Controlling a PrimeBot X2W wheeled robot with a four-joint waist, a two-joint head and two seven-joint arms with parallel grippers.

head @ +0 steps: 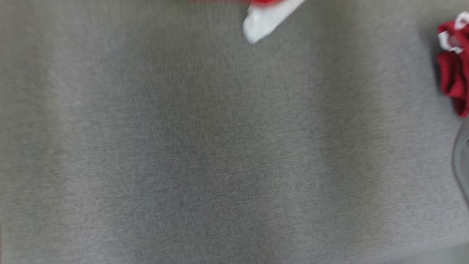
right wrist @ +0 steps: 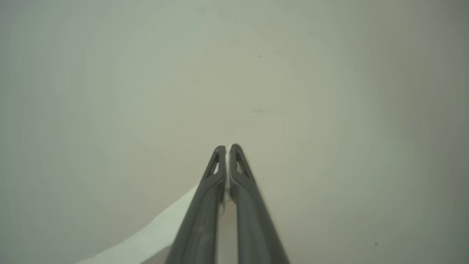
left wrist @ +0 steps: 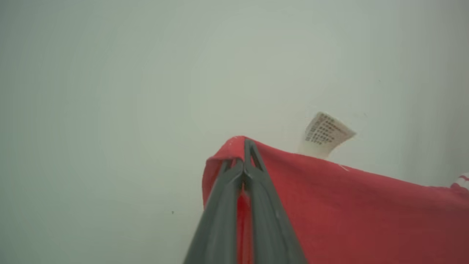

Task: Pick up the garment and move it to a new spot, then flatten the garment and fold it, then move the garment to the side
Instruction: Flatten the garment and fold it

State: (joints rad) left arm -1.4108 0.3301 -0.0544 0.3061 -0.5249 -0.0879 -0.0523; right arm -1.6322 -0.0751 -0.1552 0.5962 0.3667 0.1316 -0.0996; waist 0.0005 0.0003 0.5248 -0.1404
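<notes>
Red-and-white garment (left wrist: 348, 205) held in both claws over the grey table (head: 205, 146).
The left claw (left wrist: 240, 154) is clamped on its red edge beside a printed label (left wrist: 324, 134); the right claw (right wrist: 228, 148) pinches a thin white edge. In the head view, a white corner (head: 265, 22) hangs at the top.

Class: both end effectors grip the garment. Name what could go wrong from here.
1. The right end effector pinches white fabric only at its very tips; it may slip out.
2. The left end effector grips the red garment near a corner, so the cloth could land bunched.
3. A red bundle at the right edge of the table could get caught up.
</notes>
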